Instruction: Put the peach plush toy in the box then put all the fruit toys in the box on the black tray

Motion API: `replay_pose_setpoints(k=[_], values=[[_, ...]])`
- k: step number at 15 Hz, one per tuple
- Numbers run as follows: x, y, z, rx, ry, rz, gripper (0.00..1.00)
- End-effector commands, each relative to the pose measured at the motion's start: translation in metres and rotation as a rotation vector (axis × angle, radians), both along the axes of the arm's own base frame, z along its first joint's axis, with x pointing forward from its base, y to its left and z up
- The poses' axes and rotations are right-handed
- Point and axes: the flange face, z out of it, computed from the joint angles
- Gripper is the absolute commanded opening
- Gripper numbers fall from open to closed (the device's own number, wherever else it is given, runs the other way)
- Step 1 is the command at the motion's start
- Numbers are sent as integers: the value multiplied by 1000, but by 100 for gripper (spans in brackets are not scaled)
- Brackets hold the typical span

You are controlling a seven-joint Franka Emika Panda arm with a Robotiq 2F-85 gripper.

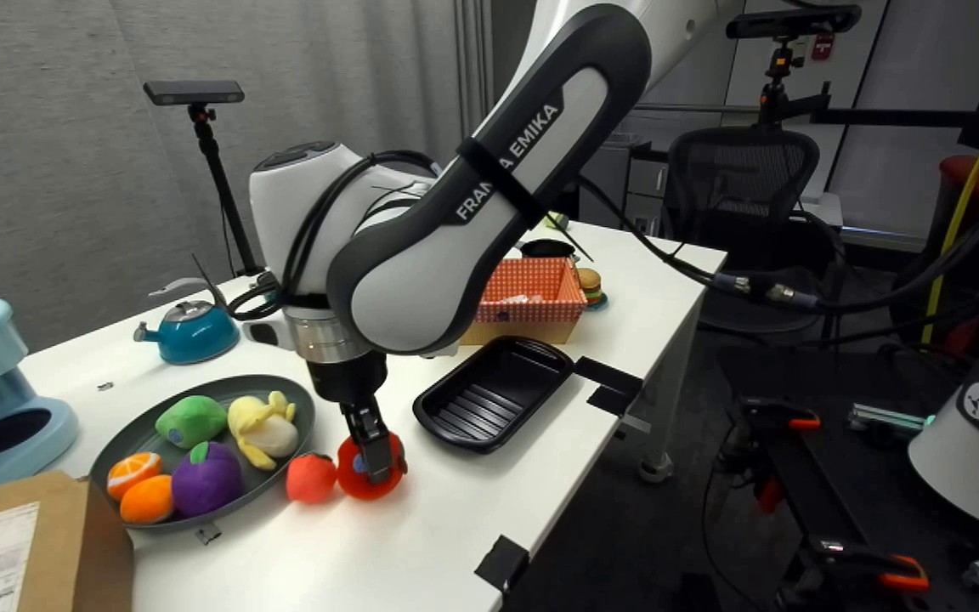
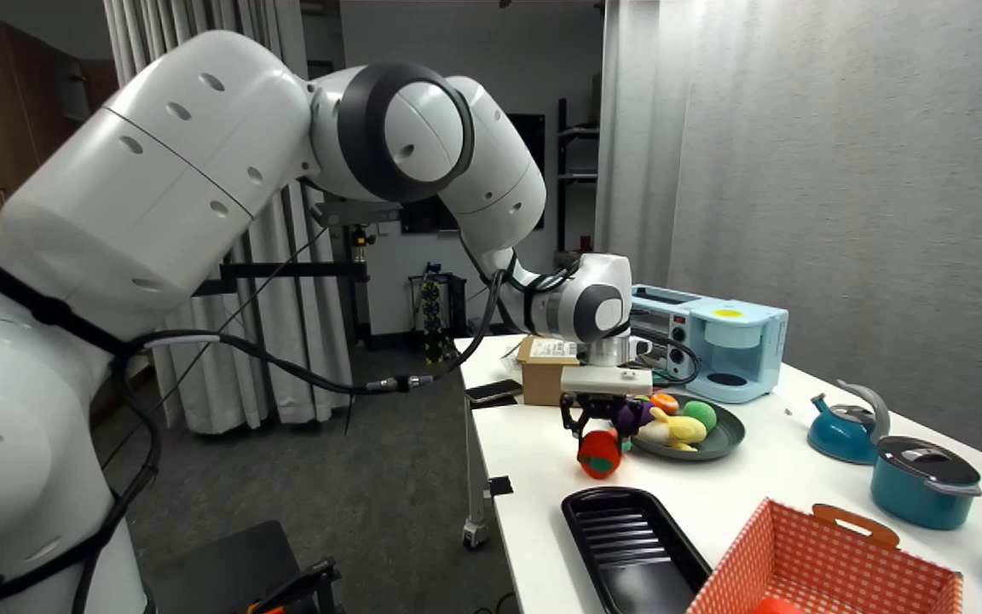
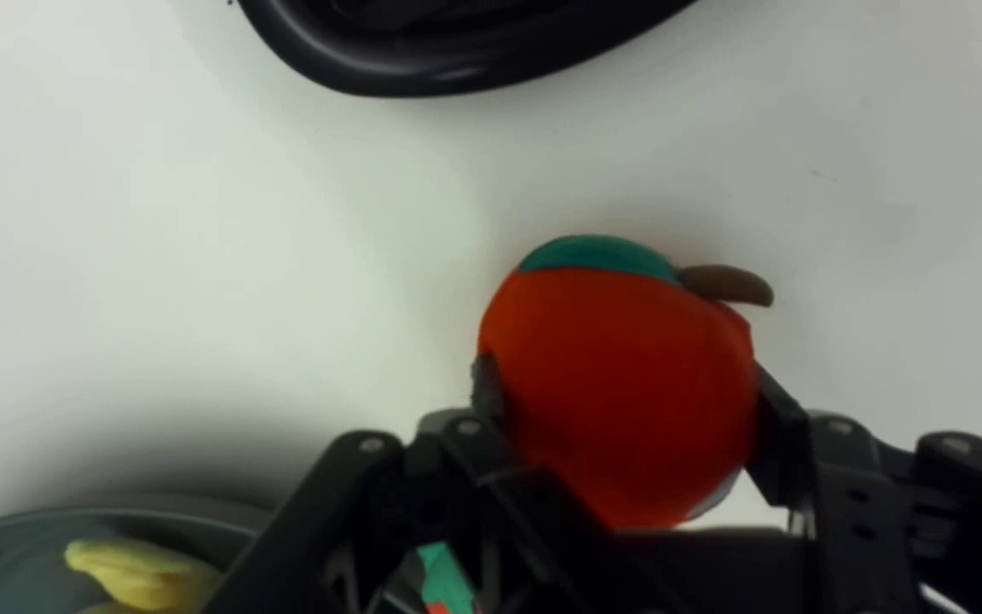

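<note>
Red round plush fruit toy (image 3: 619,350) is in the black two-finger pincer (image 3: 627,401), pinched w/ 1 tip on ea. side.

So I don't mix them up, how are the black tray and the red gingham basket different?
The black tray is plain and glossy, while the red gingham basket has a red-and-white checked lining. The tray is shallow; the basket has taller walls. The tray shows its ridged bottom, while a red object lies in the basket. Both are rectangular, open-topped and on the white table.
</note>
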Motion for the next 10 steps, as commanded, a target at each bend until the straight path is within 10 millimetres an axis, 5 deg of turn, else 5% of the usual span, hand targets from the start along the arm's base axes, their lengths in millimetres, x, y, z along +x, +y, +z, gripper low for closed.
replay_pose_setpoints(k=[1,5,10], values=[[7,-14,4,-3,-3,-57,35],[1,-49,27,-19,-41,-195,12],[-17,-121,61,-52,-96,-414,7]])
